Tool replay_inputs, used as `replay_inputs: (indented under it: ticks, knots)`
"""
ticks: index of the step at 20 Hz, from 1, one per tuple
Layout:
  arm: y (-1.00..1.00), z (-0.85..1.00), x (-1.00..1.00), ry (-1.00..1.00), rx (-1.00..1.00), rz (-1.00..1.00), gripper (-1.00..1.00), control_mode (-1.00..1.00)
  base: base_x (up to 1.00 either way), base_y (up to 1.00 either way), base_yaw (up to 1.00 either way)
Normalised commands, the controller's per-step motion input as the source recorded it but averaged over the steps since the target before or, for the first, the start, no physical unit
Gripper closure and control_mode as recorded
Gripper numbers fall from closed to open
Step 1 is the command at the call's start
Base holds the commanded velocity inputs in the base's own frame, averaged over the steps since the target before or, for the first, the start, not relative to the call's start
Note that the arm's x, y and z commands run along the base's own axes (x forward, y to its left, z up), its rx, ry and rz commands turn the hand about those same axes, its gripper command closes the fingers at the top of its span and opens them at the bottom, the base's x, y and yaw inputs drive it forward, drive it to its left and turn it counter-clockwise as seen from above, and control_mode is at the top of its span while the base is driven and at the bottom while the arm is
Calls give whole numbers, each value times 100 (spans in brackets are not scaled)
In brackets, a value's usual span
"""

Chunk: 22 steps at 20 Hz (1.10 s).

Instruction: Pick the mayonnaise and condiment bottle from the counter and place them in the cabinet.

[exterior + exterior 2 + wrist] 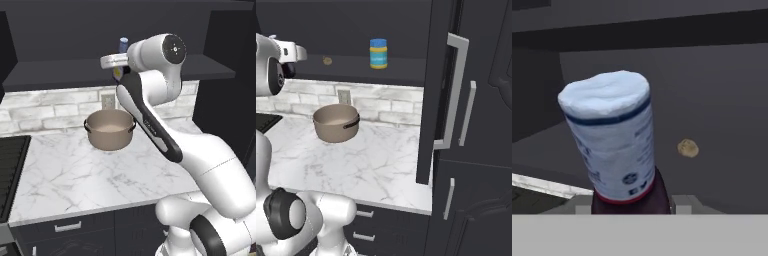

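Note:
The condiment bottle (609, 135) shows from close up in the hand view, with its pale blue cap above a dark neck. My gripper (119, 61) is shut on it. It holds the bottle upright at the front of the cabinet (60, 75), level with the shelf. The blue cap (123, 44) sticks out above the hand, and the dark body hangs below it. The mayonnaise (378, 53), a yellow jar with a blue lid, stands on the cabinet shelf (356, 70) well to the right of my hand. My fingertips are visible on either side of the bottle.
A tan pot (109, 129) sits on the white marble counter (75, 170) near the tiled back wall, below my hand. A small brown lump (687, 148) lies on the shelf. A tall dark cupboard with silver handles (456, 90) stands on the right. A black stove edge (10, 170) is on the left.

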Motion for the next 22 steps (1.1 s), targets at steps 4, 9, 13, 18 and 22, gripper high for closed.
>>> replay_inputs:
  ticks: [4,9,13,18,22]
  knots:
    - [0,-1,41,0,6,0,100,-100,0,0,0]
    - [0,0,45,0,3,0,100,-100,0,0,0]
    - [0,-13,47,0,2,0,100,-100,0,0,0]
    - [0,-34,40,1,0,0,100,-100,0,0,0]
    - [0,-28,36,1,0,0,100,-100,0,0,0]
